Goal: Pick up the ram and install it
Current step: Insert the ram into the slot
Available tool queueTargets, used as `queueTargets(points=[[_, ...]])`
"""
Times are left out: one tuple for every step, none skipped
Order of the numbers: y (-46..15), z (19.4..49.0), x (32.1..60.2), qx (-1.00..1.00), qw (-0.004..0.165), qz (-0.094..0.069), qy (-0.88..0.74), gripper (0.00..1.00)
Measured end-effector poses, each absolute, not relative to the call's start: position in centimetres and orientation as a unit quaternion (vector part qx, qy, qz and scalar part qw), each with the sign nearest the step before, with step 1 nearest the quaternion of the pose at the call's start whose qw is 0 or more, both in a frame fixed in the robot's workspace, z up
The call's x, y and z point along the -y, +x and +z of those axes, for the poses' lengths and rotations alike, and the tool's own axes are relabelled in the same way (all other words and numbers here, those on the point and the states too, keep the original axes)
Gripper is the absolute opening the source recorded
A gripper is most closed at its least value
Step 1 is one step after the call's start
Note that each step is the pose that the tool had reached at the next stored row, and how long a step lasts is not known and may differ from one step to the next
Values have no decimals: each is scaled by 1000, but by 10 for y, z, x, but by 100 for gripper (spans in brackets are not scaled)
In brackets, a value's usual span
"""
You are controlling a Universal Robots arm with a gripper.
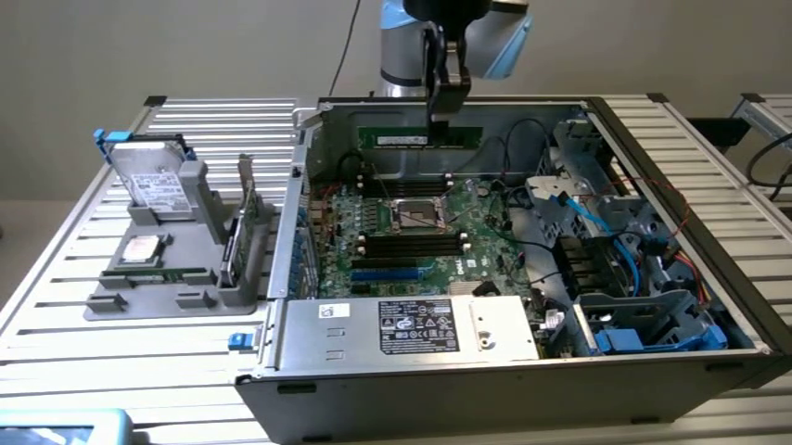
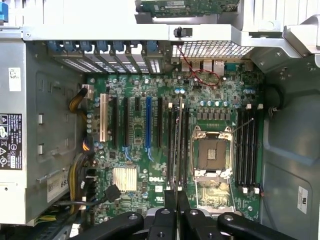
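The gripper (image 1: 442,125) is clenched on the ram (image 1: 396,139), holding it level and on edge above the motherboard (image 1: 427,218), apparently to align it with the memory slots (image 2: 186,145).

Ram (image 1: 396,139) hangs clear above motherboard (image 1: 477,199); cables (image 1: 566,211) crowd drive bays (image 1: 644,320).

A plain, pale grey-beige wall (image 1: 185,46) is seen behind, with a strip of lighter floor (image 1: 31,236) below it at the exterior view's left. A table (image 1: 136,371) built of ribbed silver metal slats is spread across the foreground, and the corner of a second table (image 1: 767,107) of like build is seen at the exterior view's right. Everything is lit softly and evenly.
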State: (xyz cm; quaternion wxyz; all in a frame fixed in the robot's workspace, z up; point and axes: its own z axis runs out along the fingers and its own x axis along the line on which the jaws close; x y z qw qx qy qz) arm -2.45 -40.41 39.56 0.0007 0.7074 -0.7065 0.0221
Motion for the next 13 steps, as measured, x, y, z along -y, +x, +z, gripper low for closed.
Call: queueTargets(points=[[-25,395,404,706,1,22,707,13],[-25,393,404,706,1,22,707,13],[-25,392,404,706,1,22,707,13],[-25,391,404,706,1,22,707,13],[-25,390,404,706,1,22,707,13],[-25,389,404,706,1,22,707,13],[-25,388,404,706,0,22,707,13],[-25,387,404,707,0,22,707,13],[-25,386,404,706,0,22,707,13],[-25,385,404,707,0,21,707,13],[-25,383,404,706,0,21,707,13],[-25,382,404,706,0,21,707,13],[-25,382,404,707,0,21,707,13]])
